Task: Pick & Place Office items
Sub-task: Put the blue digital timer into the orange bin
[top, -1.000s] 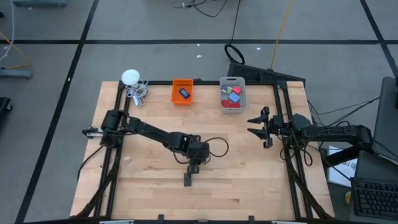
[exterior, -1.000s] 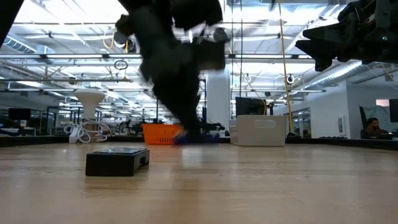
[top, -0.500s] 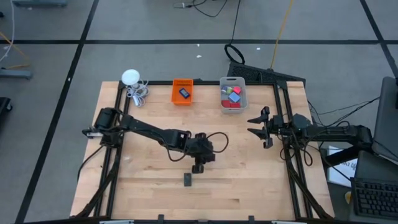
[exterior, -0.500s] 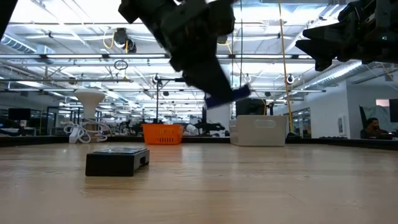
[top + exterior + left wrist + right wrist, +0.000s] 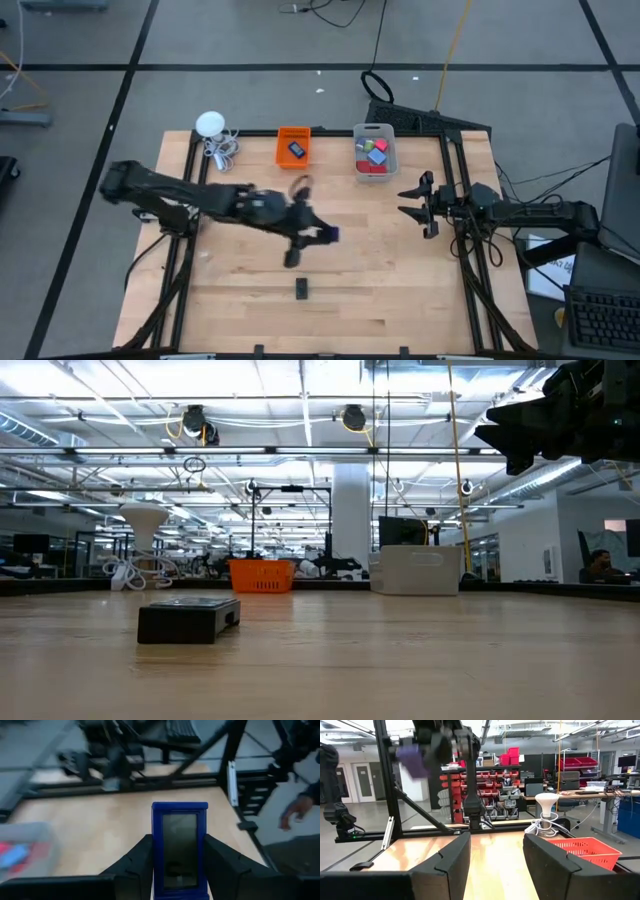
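Since a second ago my left arm has swung up off the wood and out of the low view, taking a blue-framed device [image 5: 179,849] with it. That device sits upright between the left gripper [image 5: 318,234] jaws, which are part closed on its two sides, above the middle of the surface [image 5: 400,290].

One dark flat rectangle [image 5: 302,289] is left lying near the front edge, well apart from both bins. The orange bin [image 5: 293,157] holds one dark piece; the clear grey bin [image 5: 375,168] holds red, pink and blue blocks.

I judge this the carry step. Next I must steer the device over a bin at the back, most likely the orange one, and open only once it hangs inside the rim.

My right gripper [image 5: 417,204] waits at the right edge, jaws apart and empty.
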Motion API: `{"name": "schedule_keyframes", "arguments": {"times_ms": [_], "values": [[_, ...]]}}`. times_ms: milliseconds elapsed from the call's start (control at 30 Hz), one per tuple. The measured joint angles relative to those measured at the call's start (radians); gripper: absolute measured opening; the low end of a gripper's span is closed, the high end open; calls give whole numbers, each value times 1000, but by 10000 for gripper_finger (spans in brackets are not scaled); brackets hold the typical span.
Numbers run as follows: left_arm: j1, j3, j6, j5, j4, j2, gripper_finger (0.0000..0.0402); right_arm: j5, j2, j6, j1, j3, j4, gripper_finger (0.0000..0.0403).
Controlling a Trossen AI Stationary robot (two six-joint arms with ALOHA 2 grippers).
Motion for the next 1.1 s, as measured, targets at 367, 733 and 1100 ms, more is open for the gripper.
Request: {"name": "schedule_keyframes", "arguments": {"times_ms": [367,733,1100], "values": [[-40,-549,-114,-214,497,-206,135,0,0,0,0,0,1,171],[17,-1015,-190,-364,1105,-229,146,0,0,0,0,0,2,171],[143,-1079,-209,-476,1194,-230,150,0,0,0,0,0,2,171]]}}
